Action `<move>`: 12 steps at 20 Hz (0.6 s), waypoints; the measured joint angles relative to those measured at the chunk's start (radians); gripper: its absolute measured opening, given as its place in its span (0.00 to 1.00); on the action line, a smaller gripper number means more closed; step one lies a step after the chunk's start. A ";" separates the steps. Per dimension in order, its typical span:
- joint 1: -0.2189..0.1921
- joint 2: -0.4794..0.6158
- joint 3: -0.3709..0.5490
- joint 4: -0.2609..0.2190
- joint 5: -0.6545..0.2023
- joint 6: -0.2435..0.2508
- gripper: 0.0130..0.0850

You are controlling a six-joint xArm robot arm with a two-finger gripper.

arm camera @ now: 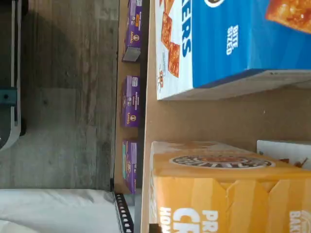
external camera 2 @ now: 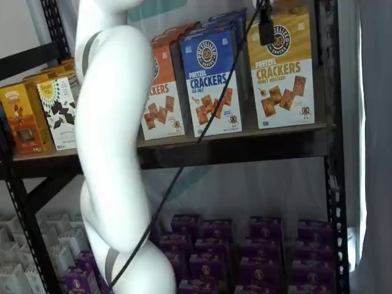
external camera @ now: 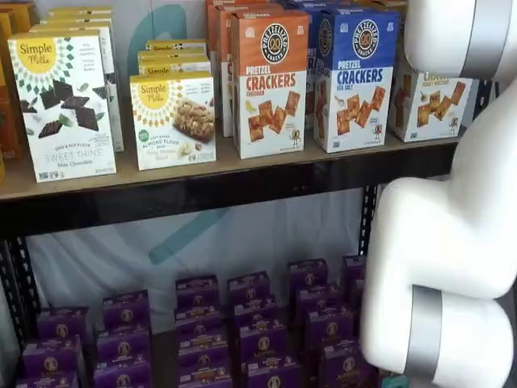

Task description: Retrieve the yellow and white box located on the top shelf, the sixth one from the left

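The yellow and white box [external camera 2: 280,79] is where we find the gripper [external camera 2: 266,27]. In a shelf view only a black finger shows, hanging from the upper edge and lying against the box's upper front beside the round logo. We read the jaws as closed on the carton's top, though the far finger is hidden from us. A black cable [external camera 2: 202,131] runs from the finger down and across in front of the shelves toward the white arm [external camera 2: 113,141], which fills much of both shelf views. The box stands upright on the top shelf [external camera 2: 245,150], at the right end of the row and close to the black perforated upright [external camera 2: 334,153]. Just to its left stands the blue carton [external camera 2: 211,79], and beyond that the orange carton [external camera 2: 160,92]. In the wrist view, turned on its side, we see the box's yellow top close up with the blue carton beside it; a strip of bare tan board lies between them, so the two are apart. Further along the shelf, white Simple Mills boxes [external camera: 65,105] stand in rows. Purple boxes [external camera: 242,331] crowd the lower shelf beneath.
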 joint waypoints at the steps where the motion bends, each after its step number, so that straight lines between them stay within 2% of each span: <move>1: -0.002 0.002 -0.005 0.002 0.006 0.000 0.61; 9: -0.034 -0.042 0.015 0.031 0.036 -0.017 0.61; 12: -0.075 -0.077 0.040 0.088 0.055 -0.030 0.61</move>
